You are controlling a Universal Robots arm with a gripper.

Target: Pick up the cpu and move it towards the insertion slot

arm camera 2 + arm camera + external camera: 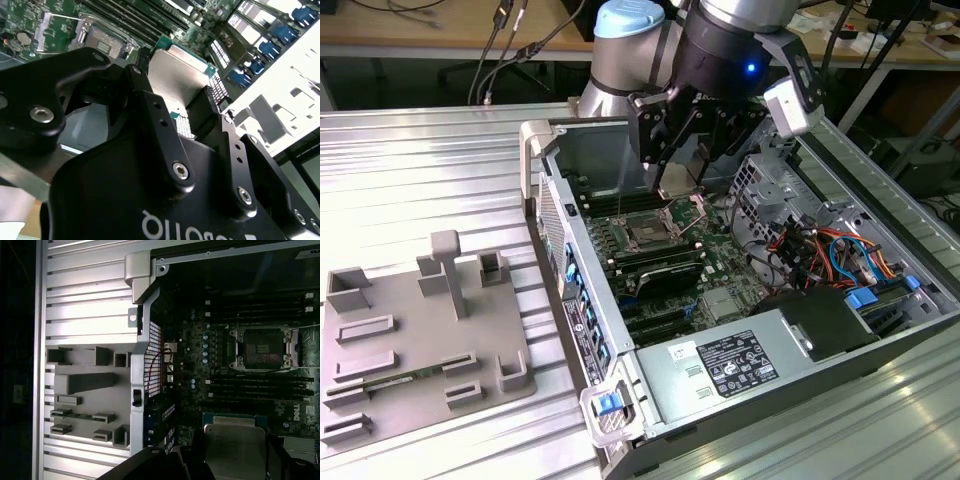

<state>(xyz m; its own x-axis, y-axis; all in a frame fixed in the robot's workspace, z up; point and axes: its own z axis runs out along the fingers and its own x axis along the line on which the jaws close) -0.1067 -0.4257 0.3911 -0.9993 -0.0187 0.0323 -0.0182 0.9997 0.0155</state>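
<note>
Gripper (678, 178): clamped on the cpu (676, 182), its 2 fingers (150, 107) pressing opposite edges
Cpu: held in the air inside the open computer case (582, 290), above the motherboard (720, 265), silvery top showing in both wrist views
Insertion slot (650, 230): open, well below the held chip and off to one side, near the case's far wall

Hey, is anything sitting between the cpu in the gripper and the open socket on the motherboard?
Nothing visible. The gripper holds the cpu well above the board, and the insertion slot lies open below it, its dark centre uncovered in the first wrist view.
</note>
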